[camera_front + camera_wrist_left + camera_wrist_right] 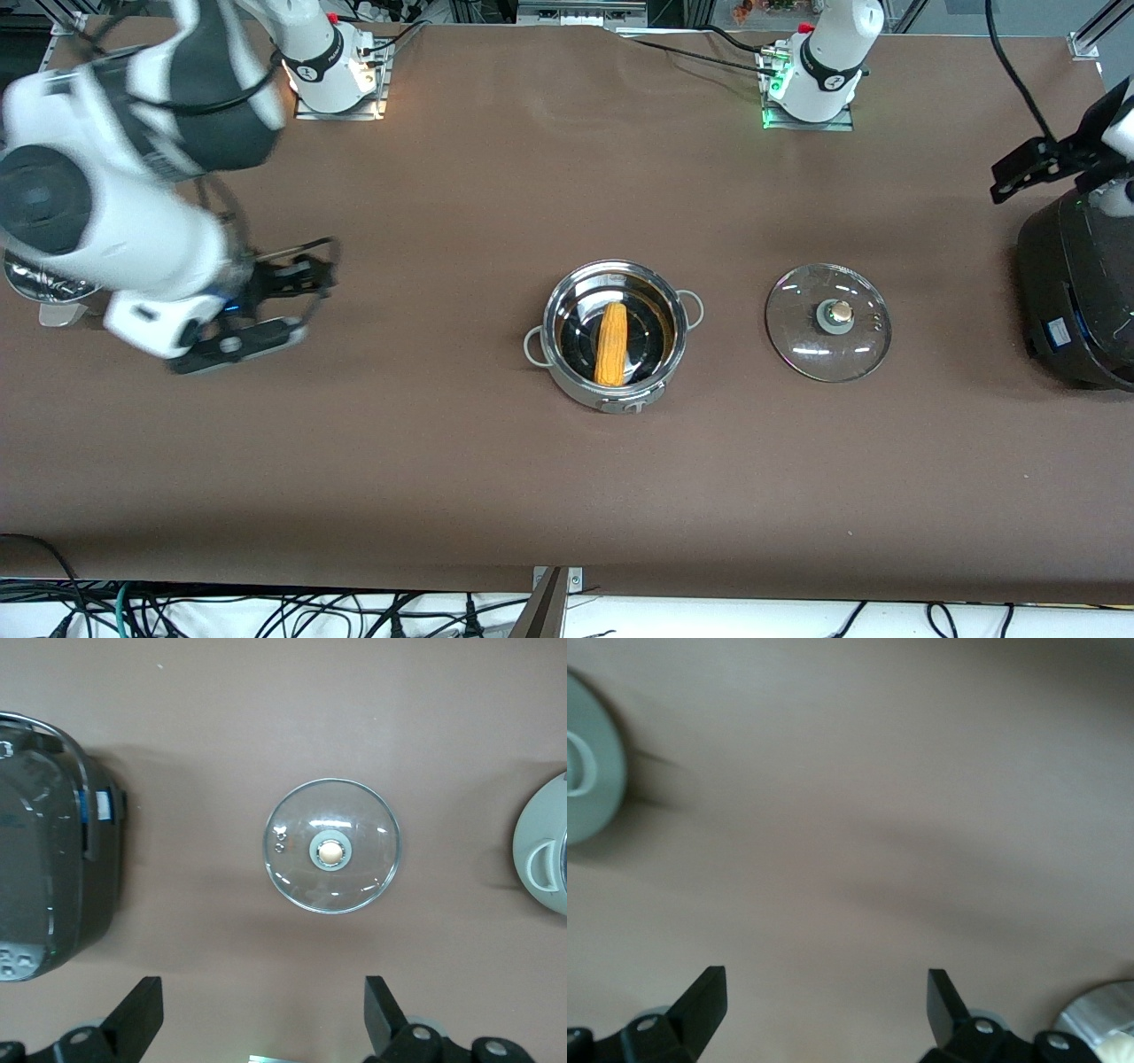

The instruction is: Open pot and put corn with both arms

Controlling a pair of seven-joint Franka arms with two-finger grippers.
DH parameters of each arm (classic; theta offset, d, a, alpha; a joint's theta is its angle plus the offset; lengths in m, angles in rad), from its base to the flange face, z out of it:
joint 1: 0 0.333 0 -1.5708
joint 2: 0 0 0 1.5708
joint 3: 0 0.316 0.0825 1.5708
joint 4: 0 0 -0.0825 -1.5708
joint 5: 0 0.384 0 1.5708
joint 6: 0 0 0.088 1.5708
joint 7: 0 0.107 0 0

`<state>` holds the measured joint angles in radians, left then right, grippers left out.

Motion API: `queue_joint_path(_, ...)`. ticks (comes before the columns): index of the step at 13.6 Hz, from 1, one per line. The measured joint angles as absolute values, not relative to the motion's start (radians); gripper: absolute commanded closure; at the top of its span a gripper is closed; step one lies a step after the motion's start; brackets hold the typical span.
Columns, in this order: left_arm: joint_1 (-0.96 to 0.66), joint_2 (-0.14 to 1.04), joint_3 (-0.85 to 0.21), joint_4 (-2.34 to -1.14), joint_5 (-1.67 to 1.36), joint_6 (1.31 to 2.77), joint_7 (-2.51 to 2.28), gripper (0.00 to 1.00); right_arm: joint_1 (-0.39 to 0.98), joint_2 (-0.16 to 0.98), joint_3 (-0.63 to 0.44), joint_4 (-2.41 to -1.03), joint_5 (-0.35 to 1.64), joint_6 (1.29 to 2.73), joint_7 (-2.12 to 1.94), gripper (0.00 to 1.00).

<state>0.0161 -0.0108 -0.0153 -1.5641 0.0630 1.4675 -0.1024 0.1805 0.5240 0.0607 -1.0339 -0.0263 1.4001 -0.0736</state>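
Corn [611, 344] lies inside the uncovered pot [558, 354] at mid-worktop [443, 461], and the glass lid [827, 322] rests flat on the worktop beside the pot, toward the left arm's end, near the black cooker [1076, 292]. You will find the right pincer [292, 301] over bare worktop toward the right arm's end, fingers spread and holding nothing. You will find the left pincer [261, 1014] above the lid, fingers likewise spread and empty.

One steel pot [617, 335], open. One corn cob [611, 344] inside it. One glass lid [828, 322]. One black cooker [1076, 297]. Two arms, two grippers: left gripper [263, 1014], right gripper [826, 1008].
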Motion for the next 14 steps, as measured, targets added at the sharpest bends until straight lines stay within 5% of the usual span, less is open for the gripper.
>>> queue_joint_path(3, -0.003, 0.005, 0.039, -1.552, 0.004, 1.463, -0.106, 0.00, 0.094, 0.487, 0.036, -1.078, -0.019, 1.389, -0.144, 0.00)
queue_joint_path(9, -0.035, 0.005, 0.047, -1.537, 0.001, 1.431, -0.108, 0.00, 0.026, 0.170, 0.015, -1.583, -0.042, 1.678, -0.140, 0.00)
queue_joint_path(14, -0.038, 0.005, 0.043, -1.534, 0.001, 1.397, -0.108, 0.00, -0.044, 0.000, 0.013, -1.678, -0.054, 1.648, -0.129, 0.00)
